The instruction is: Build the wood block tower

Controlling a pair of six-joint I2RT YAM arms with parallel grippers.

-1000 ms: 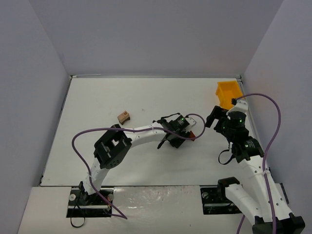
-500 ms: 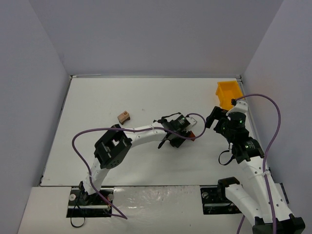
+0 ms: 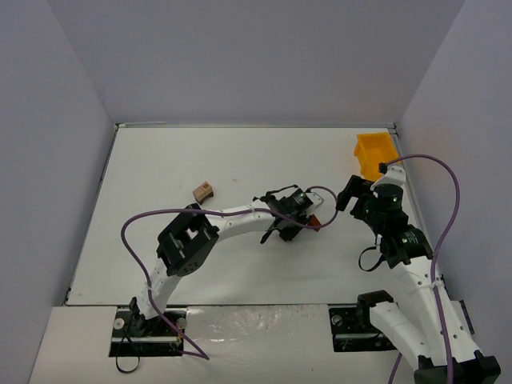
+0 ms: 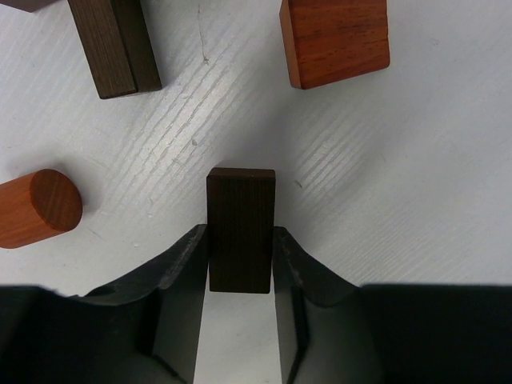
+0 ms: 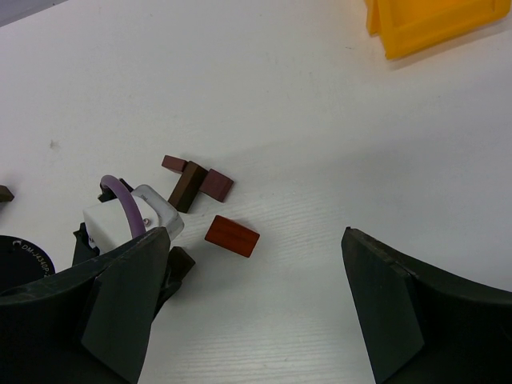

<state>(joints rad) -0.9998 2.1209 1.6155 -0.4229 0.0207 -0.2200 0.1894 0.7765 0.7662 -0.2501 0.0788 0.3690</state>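
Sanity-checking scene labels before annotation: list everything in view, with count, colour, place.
yellow bin: 1, yellow, far right corner of the table
tan block: 1, light tan, alone, left of centre
dark brown block: 1, dark brown, on the table between the left gripper's fingers
second dark block: 1, dark brown, in the loose cluster beyond it
red rectangular block: 1, reddish, lying flat beside that cluster
red cylinder: 1, reddish, on its side near the gripped block
maroon pieces: 2, reddish-brown, flanking the second dark block
table: 1, white
left gripper: 1, black, closed on the dark brown block
right gripper: 1, black, open, empty, near the bin
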